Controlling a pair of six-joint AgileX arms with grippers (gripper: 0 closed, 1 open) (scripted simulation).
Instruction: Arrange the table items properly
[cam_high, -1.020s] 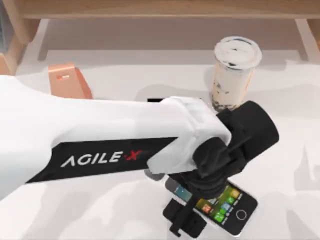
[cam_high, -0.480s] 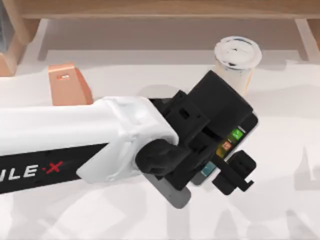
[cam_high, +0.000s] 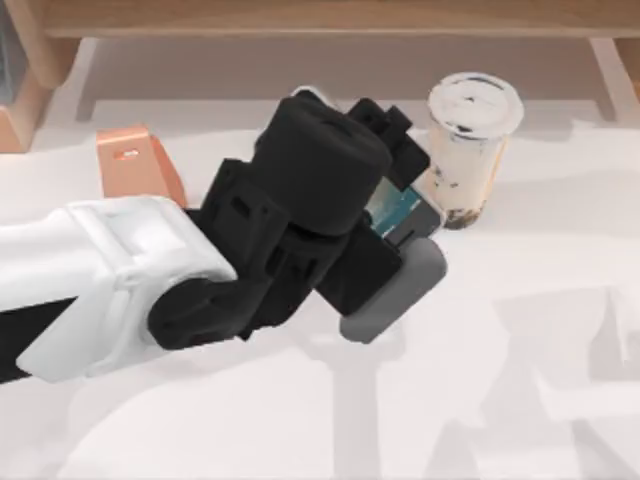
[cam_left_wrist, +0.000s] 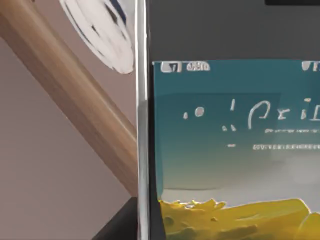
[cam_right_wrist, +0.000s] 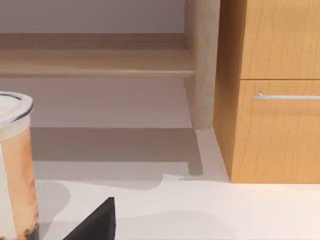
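My left gripper (cam_high: 398, 178) is raised over the middle of the table, shut on the black smartphone (cam_high: 402, 212). A strip of its teal screen shows past the black wrist. The left wrist view has the phone's screen (cam_left_wrist: 235, 150) very close, with the cup's white lid (cam_left_wrist: 100, 30) behind it. The grey mouse (cam_high: 396, 292) is out of sight. The tall lidded milk-tea cup (cam_high: 468, 150) stands upright to the gripper's right; its side (cam_right_wrist: 12, 165) also appears in the right wrist view.
A peach-orange wedge stand (cam_high: 140, 165) sits at the back left, behind my left arm. A wooden shelf edge (cam_high: 320, 20) runs along the back. The right wrist view has a wooden drawer cabinet (cam_right_wrist: 280, 100) and a black corner (cam_right_wrist: 97, 222) low down.
My left arm lifted the smartphone from the table's front and carried it back and left, beside the cup. The mouse, mostly hidden under the arm a second ago, is still out of sight.
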